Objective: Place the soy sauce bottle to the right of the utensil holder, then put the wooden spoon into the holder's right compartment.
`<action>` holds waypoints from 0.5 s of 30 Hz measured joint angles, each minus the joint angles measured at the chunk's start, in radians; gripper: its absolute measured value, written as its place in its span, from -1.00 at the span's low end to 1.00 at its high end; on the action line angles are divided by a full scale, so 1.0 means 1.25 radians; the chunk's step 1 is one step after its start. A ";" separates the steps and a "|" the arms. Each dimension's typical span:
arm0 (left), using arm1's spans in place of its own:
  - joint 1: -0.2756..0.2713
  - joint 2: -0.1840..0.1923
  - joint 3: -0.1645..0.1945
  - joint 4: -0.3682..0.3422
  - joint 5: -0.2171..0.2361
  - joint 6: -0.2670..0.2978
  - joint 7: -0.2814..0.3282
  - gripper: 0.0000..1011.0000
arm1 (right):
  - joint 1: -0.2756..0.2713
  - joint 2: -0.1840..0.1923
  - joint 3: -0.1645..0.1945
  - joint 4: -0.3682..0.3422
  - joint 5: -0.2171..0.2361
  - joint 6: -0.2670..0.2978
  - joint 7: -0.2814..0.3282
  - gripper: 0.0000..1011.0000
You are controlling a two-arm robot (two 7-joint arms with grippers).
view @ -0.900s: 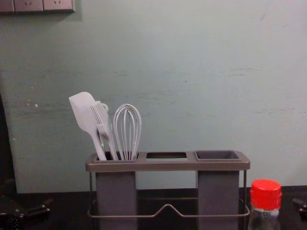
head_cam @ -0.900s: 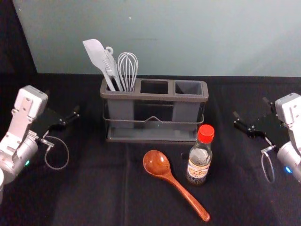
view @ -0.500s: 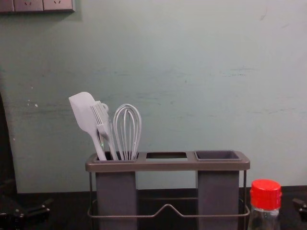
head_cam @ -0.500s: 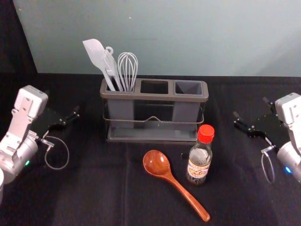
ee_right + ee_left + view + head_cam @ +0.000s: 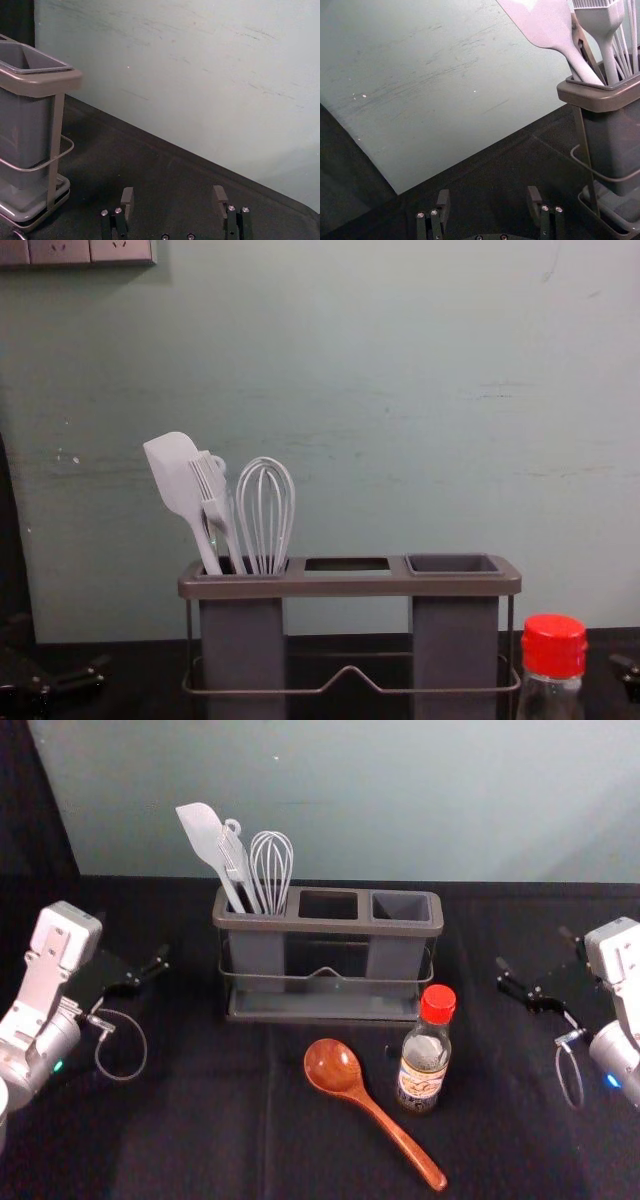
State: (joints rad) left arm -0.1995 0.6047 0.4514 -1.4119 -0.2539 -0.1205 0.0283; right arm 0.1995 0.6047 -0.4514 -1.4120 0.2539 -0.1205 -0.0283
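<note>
At the right edge of the head view, the right gripper [image 5: 533, 948] hangs beyond the holder's end, its fingers spread with nothing between them. The left gripper [image 5: 489, 194] is likewise spread and unladen, parked on the opposite side.

Inward from the right gripper, the soy sauce bottle [image 5: 423, 1065] stands upright on the dark cloth [image 5: 200, 1120], in front of the holder's right end rather than out to its right. Moving it is probably the first step, and neither placement is done. It looks narrow and top-heavy enough to tip if a finger clips the red cap [image 5: 438, 1004] or the hold is too high. A low approach carries another risk: the wooden spoon [image 5: 334, 1067] lies just beside the bottle, its handle slanting toward the robot, so a finger reaching around the glass could push it askew.

Set down too close, the bottle might knock the utensil holder's [image 5: 325, 927] frame. Later, the spoon could turn in a loose pinch, since its handle is slim and its bowl heavier, then catch the rim of the right compartment [image 5: 395, 955] or slip into the middle opening [image 5: 328, 905].
</note>
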 joint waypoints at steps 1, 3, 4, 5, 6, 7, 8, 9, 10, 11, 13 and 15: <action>0.000 0.000 0.000 0.000 0.000 0.000 0.000 0.99 | 0.000 0.000 0.000 0.000 0.000 0.000 0.000 0.98; 0.000 0.000 0.000 0.000 0.000 0.000 0.000 0.99 | 0.000 0.000 0.000 0.000 0.000 0.000 0.000 0.98; 0.000 0.000 0.000 0.000 0.000 0.000 0.000 0.99 | 0.000 0.000 0.000 0.000 0.000 0.000 0.000 0.98; 0.000 0.000 0.000 0.000 0.000 0.000 0.000 0.99 | 0.000 0.000 0.000 0.000 0.000 0.000 0.000 0.98; 0.000 0.000 0.000 0.000 0.000 0.000 0.000 0.99 | 0.000 0.000 0.000 0.000 0.000 0.000 0.000 0.98; 0.000 0.000 0.000 0.000 0.000 0.000 0.000 0.99 | 0.000 0.000 0.000 0.000 0.000 0.000 0.000 0.98; 0.000 0.000 0.000 0.000 0.000 0.000 0.000 0.99 | 0.000 0.000 0.000 0.000 0.000 0.000 0.000 0.98; 0.000 0.000 0.000 0.000 0.000 0.000 0.000 0.99 | 0.000 0.000 0.000 0.000 0.000 0.000 0.000 0.98; 0.000 0.000 0.000 0.000 0.000 0.000 0.000 0.99 | 0.000 0.000 0.000 0.000 0.000 0.000 0.000 0.98; 0.000 0.000 0.000 0.000 0.000 0.000 0.000 0.99 | 0.000 0.000 0.000 0.000 0.000 0.000 0.000 0.98; 0.000 0.000 0.000 0.000 0.000 0.000 0.000 0.99 | 0.000 0.000 0.000 0.000 0.000 0.000 0.000 0.98; 0.000 0.000 0.000 0.000 0.000 0.000 0.000 0.99 | 0.000 0.000 0.000 0.000 0.000 0.000 0.000 0.98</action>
State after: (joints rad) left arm -0.1996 0.6047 0.4514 -1.4120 -0.2539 -0.1206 0.0283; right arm 0.1993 0.6046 -0.4509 -1.4120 0.2539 -0.1209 -0.0277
